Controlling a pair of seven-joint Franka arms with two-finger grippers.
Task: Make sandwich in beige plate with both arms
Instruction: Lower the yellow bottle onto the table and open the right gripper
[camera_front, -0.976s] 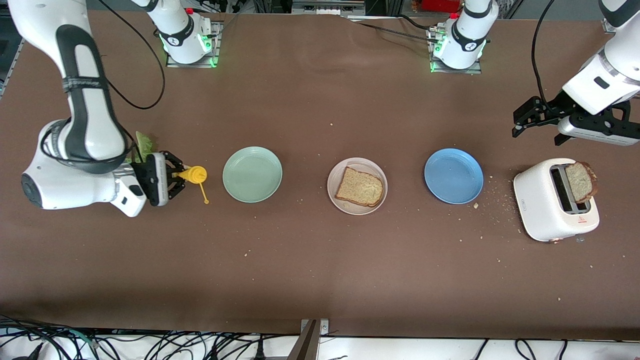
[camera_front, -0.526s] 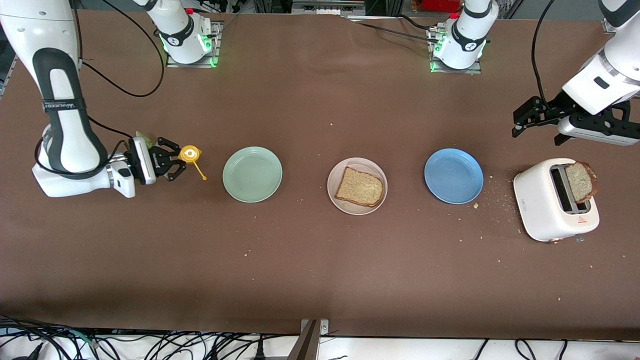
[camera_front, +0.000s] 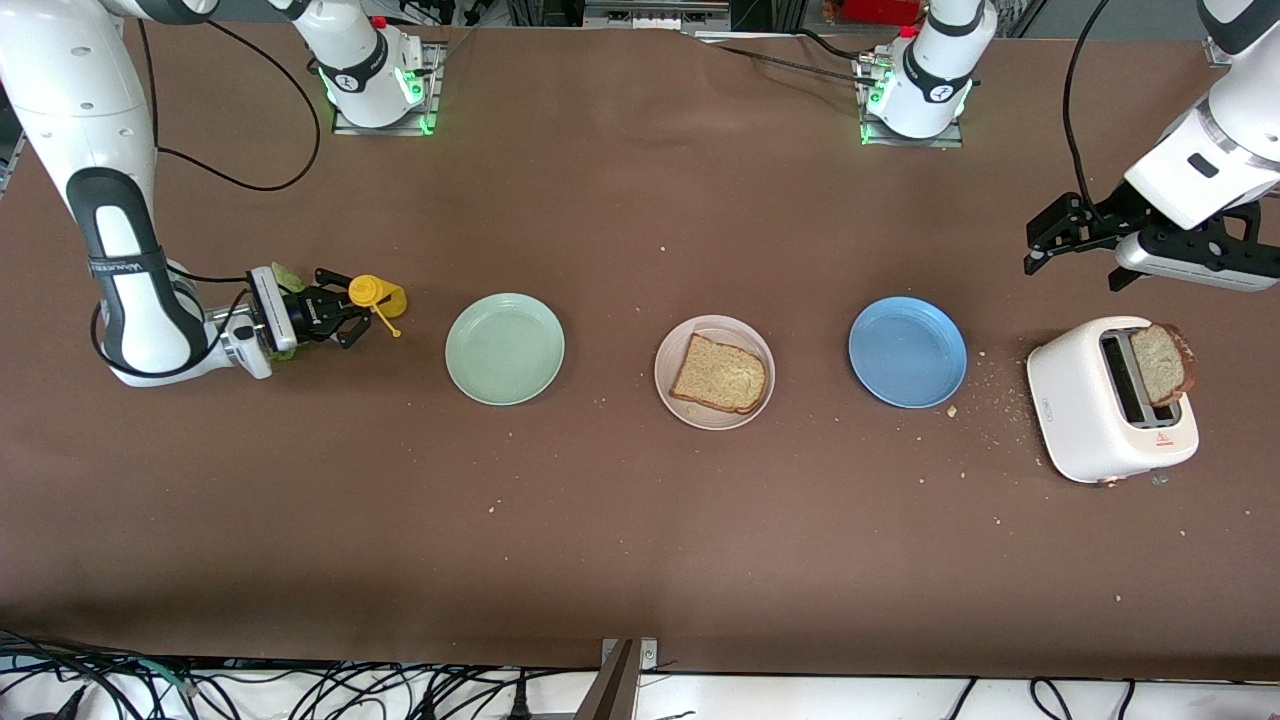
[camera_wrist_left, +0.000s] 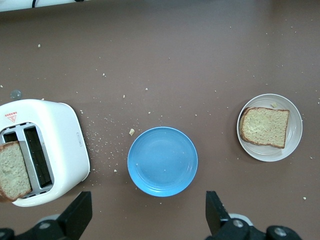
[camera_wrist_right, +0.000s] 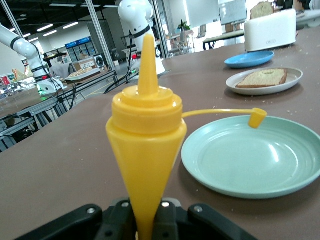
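Note:
The beige plate (camera_front: 762, 350) holds one bread slice (camera_front: 720, 375) at the table's middle. A second slice (camera_front: 1160, 362) sticks out of the white toaster (camera_front: 1090, 400). The green lettuce (camera_front: 287, 272) lies mostly hidden under the right wrist. My right gripper (camera_front: 352, 308) is shut on an upright yellow squeeze bottle (camera_front: 372, 293) beside the mint-green plate (camera_front: 505, 348); the right wrist view shows its jaws (camera_wrist_right: 150, 220) clamping the bottle (camera_wrist_right: 145, 145). My left gripper (camera_front: 1042, 245) hangs open and empty above the table by the toaster; in the left wrist view it (camera_wrist_left: 145, 217) is over bare table near the blue plate (camera_wrist_left: 162, 161).
The blue plate (camera_front: 907, 351) lies between the beige plate and the toaster. Crumbs are scattered around the toaster. The bottle's open cap hangs on its strap (camera_wrist_right: 257, 116) beside the mint-green plate (camera_wrist_right: 255, 160). The arm bases stand along the edge farthest from the front camera.
My right arm has swung the yellow bottle from lying tilted to upright and shifted it a little toward the edge with the arm bases. The left arm has not moved.

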